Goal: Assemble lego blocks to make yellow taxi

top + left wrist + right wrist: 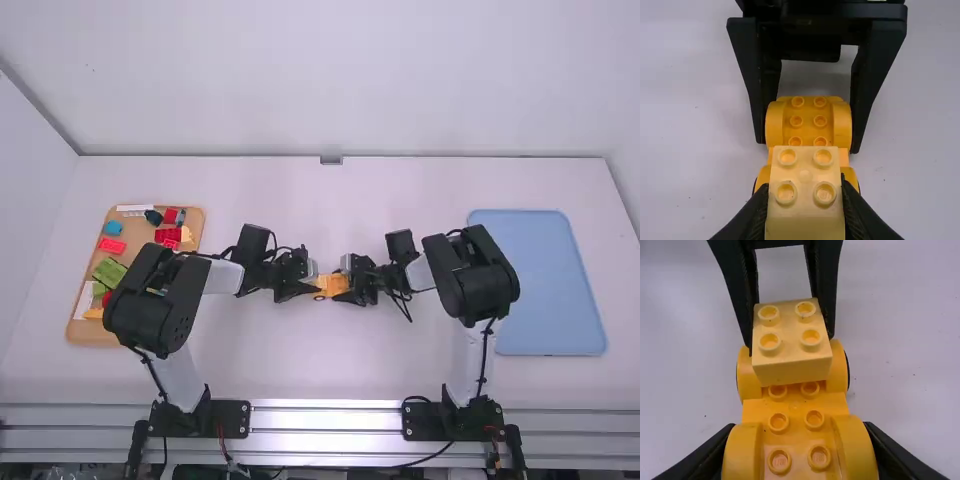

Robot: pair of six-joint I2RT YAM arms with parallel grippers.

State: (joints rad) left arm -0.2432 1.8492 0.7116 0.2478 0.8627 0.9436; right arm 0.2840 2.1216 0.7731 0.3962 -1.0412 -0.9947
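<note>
At the middle of the table in the high view, my left gripper [303, 285] and my right gripper [350, 288] meet at the yellow car base [331, 284]. In the left wrist view my left gripper [805, 220] is shut on a pale yellow block [805, 175], held over one end of the orange-yellow car base [808, 122]. The right wrist view has my right gripper [800, 460] shut on the fendered end of the car base [796, 415]; the pale block [790, 340] is slightly tilted above the wheeled end. Whether its underside touches the studs, I cannot tell.
A brown tray [92, 330] with red, green, blue, white and yellow blocks lies at the left, partly under the left arm. The blue tray [550, 285] lies at the right, beside the right arm.
</note>
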